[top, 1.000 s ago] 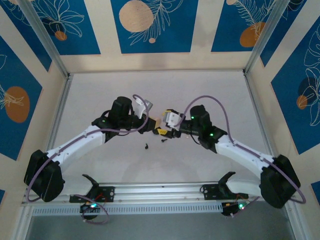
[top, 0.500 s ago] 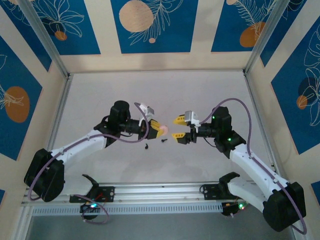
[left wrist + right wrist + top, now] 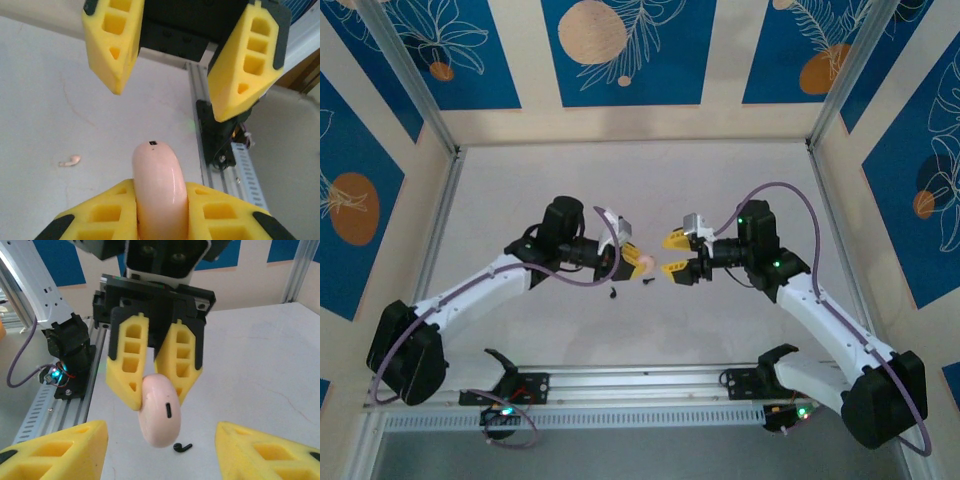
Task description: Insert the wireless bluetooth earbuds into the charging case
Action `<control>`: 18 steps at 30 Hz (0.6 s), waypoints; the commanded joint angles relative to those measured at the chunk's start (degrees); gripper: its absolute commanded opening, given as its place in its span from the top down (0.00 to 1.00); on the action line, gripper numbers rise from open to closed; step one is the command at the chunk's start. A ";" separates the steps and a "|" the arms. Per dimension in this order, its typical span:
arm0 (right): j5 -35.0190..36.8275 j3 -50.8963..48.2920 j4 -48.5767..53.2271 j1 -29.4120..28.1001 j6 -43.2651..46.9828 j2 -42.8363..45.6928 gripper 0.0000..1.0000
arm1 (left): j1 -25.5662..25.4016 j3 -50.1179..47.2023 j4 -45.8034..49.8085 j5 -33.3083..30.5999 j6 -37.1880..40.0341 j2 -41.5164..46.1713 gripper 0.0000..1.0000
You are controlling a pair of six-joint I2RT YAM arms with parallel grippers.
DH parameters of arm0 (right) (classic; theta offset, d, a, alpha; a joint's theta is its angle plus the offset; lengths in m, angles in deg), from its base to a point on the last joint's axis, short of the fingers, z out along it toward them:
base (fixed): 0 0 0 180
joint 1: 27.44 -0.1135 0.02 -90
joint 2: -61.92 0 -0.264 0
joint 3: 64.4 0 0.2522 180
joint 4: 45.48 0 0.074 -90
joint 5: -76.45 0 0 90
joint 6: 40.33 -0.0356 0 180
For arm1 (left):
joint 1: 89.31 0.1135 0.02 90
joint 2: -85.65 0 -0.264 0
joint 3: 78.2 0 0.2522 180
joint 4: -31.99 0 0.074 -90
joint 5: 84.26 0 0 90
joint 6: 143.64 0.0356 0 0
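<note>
My left gripper (image 3: 632,258) is shut on the pink oval charging case (image 3: 644,260), held above the table's middle. In the left wrist view the charging case (image 3: 159,182) stands edge-on between the left gripper's (image 3: 160,197) yellow fingers. My right gripper (image 3: 668,255) faces it from the right, a short gap away, open and holding nothing. From the right wrist, the charging case (image 3: 159,412) hangs ahead of the open right gripper (image 3: 161,456). Two black earbuds lie on the table below: one earbud (image 3: 613,293) and another earbud (image 3: 648,282). One earbud (image 3: 182,446) shows just under the case.
A small pale pink earbud lies on the white table (image 3: 720,190). An aluminium rail (image 3: 640,380) with the arm mounts runs along the near edge. Patterned walls and metal posts (image 3: 415,90) enclose the table.
A second ago both grippers met at the case. The right gripper has since pulled back to the right and stands open. The left gripper still grips the case.
</note>
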 commanded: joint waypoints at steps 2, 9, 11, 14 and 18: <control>5.63 2.65 8.47 -2.39 8.76 -0.86 0.43 | -1.77 3.97 17.87 -4.66 15.45 1.90 0.78; 4.05 8.98 16.60 -6.44 14.71 -7.05 0.45 | -4.18 9.15 28.96 -10.50 22.14 -0.38 0.78; 2.86 10.03 17.86 -7.60 15.74 -8.64 0.46 | -4.51 9.82 29.55 -10.98 22.61 -0.87 0.78; 1.42 10.63 18.56 -8.37 16.33 -10.35 0.48 | -4.78 10.06 29.14 -10.79 22.78 -1.09 0.78; 1.07 10.91 18.83 -9.00 16.30 -11.76 0.50 | -5.02 10.16 28.51 -10.59 23.07 -1.07 0.78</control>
